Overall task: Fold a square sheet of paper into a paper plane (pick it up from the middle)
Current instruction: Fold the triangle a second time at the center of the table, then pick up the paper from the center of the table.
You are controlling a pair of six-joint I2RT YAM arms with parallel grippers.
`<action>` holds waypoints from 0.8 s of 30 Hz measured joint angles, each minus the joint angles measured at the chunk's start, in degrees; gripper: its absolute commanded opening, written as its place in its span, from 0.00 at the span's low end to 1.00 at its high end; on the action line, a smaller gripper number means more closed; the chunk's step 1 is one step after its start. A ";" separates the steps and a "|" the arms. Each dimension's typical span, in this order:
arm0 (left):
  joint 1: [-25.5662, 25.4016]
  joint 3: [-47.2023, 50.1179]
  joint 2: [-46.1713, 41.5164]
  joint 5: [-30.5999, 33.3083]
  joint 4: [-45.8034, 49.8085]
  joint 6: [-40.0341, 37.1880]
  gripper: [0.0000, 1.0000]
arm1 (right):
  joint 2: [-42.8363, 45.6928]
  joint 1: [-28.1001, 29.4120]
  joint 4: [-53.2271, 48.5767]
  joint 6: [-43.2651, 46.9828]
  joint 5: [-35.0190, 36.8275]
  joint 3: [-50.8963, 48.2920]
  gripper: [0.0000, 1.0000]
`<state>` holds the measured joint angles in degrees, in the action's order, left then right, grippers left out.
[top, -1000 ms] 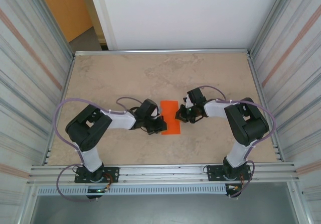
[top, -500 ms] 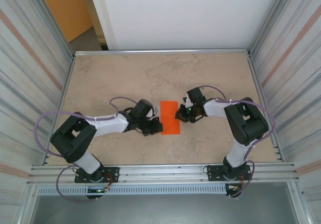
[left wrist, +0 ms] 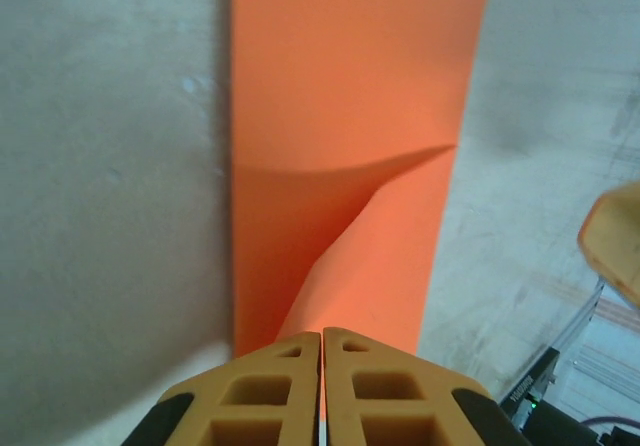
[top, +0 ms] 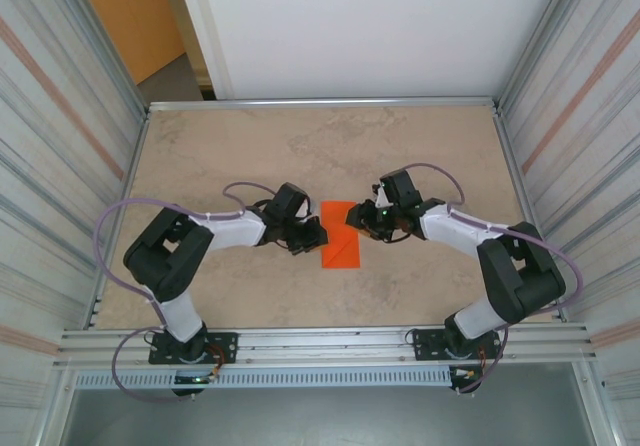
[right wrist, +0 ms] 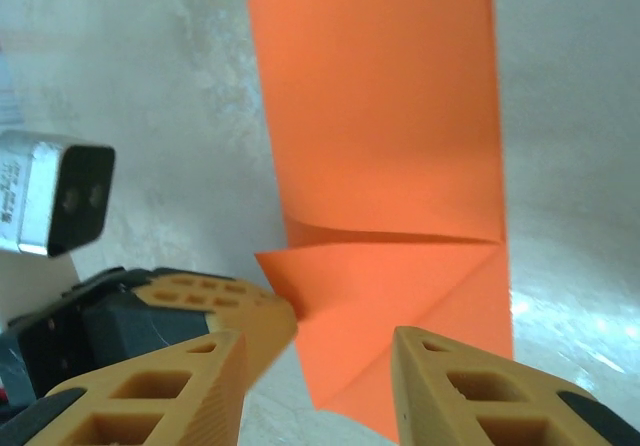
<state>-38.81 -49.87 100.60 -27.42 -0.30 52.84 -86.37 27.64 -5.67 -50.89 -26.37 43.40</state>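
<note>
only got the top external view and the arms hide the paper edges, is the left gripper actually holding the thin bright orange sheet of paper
observer: Yes, by the left wrist view. The left gripper is shut, and a raised corner of the thin bright orange sheet of paper runs in between its jaws.
operator: and the right one
observer: The right gripper is open, its jaws apart over the folded end of the sheet.
operator: any fold in it
observer: That corner is turned over as a triangle, with a crease running across the sheet.

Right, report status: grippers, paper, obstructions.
Left gripper shut on the sheet of paper, corner flap lifted. Right gripper open, astride its other edge. Nothing in the way.
</note>
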 measured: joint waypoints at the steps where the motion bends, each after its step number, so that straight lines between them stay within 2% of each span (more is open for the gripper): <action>1: 0.24 -0.13 0.26 0.00 0.00 -0.11 0.11 | 0.02 0.00 0.24 -0.66 0.02 -0.76 0.42; 14: 0.87 -0.55 3.08 1.03 -1.31 1.31 0.10 | -3.80 0.76 2.08 -7.04 0.70 -2.69 0.36; 24: 0.90 0.09 3.08 1.05 -2.56 3.65 0.10 | -6.64 1.88 2.25 -7.41 0.87 -1.81 0.28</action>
<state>-37.91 -49.78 103.68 -26.37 -2.85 56.49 -93.01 29.52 -3.42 -58.30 -25.50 41.58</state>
